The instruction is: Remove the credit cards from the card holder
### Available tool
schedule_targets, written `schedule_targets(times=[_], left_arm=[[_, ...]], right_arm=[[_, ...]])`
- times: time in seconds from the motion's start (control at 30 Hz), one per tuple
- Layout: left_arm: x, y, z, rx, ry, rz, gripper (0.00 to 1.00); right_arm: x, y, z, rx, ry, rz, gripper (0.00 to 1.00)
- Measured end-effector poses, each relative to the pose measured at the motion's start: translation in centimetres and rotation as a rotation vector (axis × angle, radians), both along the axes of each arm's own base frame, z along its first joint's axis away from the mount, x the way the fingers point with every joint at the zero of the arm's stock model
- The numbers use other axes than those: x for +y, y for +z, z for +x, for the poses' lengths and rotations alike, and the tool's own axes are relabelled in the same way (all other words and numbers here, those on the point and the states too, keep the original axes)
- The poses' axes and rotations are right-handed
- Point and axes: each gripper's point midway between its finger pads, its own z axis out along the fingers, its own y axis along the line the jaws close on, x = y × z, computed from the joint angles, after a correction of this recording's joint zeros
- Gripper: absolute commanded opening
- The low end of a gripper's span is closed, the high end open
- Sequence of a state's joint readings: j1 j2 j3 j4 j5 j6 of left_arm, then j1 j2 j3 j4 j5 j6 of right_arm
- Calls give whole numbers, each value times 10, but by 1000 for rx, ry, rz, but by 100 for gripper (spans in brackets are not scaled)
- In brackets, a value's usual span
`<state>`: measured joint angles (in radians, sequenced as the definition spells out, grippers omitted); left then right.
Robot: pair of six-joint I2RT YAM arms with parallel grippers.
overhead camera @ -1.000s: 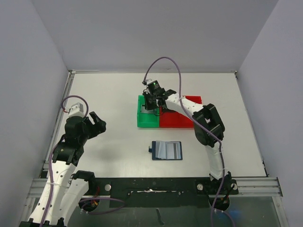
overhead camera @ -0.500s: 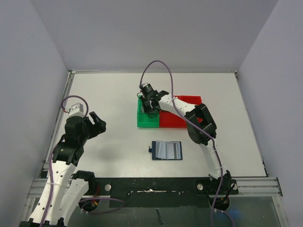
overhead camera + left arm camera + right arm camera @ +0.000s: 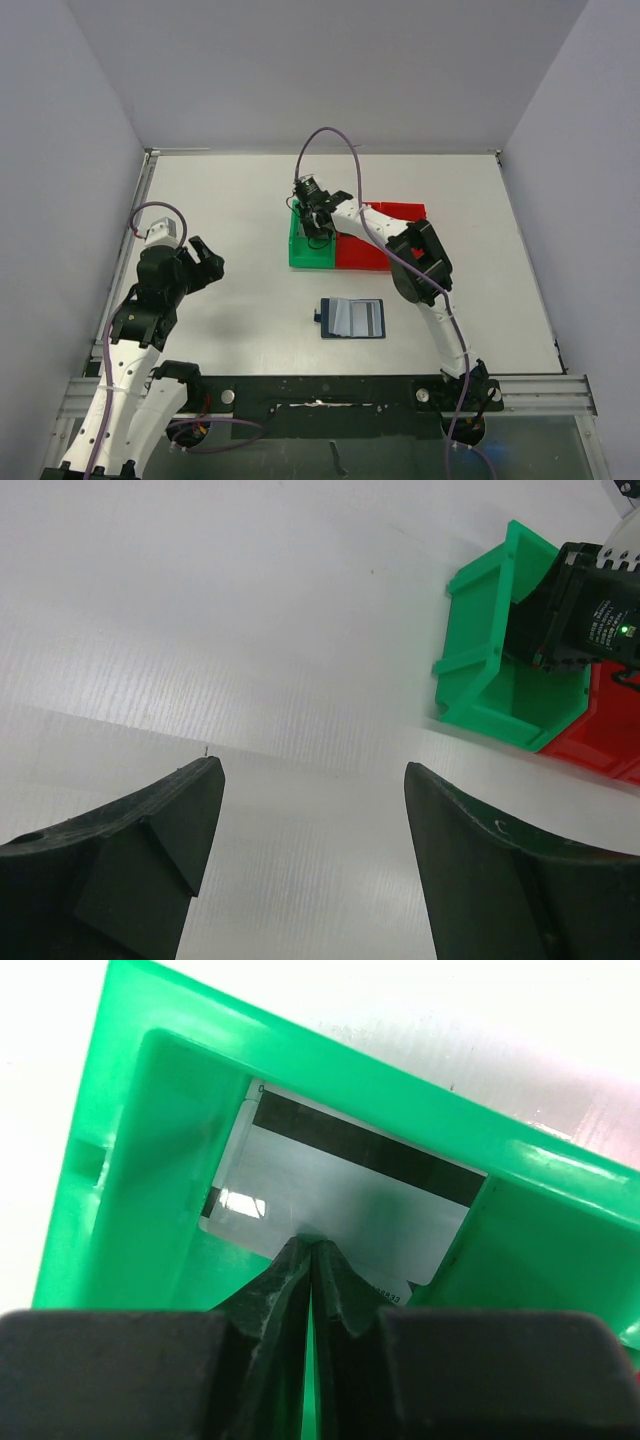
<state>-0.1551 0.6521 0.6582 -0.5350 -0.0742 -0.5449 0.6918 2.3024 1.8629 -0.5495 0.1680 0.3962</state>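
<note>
Silver card [image 3: 330, 1200] print illegible (dark magstripe).

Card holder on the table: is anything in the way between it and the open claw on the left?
Nothing visible. Only bare table lies between the left gripper and the card holder; the green tray sits farther back.

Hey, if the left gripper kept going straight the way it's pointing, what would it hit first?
Probably the bare white table, which fills the gap between the open fingers of the left gripper. The green tray sits off to the right of that line.
</note>
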Motion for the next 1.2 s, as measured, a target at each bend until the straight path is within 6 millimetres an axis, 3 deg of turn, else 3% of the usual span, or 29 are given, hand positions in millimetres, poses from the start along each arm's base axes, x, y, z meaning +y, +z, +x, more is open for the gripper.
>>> schedule_targets(times=[0.5, 1.2], left_arm=[[0, -1, 0, 2, 0, 0, 72], [0, -1, 0, 2, 0, 0, 72]], right_arm=[[3, -2, -7, -39, -10, -48, 5], [-11, 0, 5, -97, -4, -115, 7]])
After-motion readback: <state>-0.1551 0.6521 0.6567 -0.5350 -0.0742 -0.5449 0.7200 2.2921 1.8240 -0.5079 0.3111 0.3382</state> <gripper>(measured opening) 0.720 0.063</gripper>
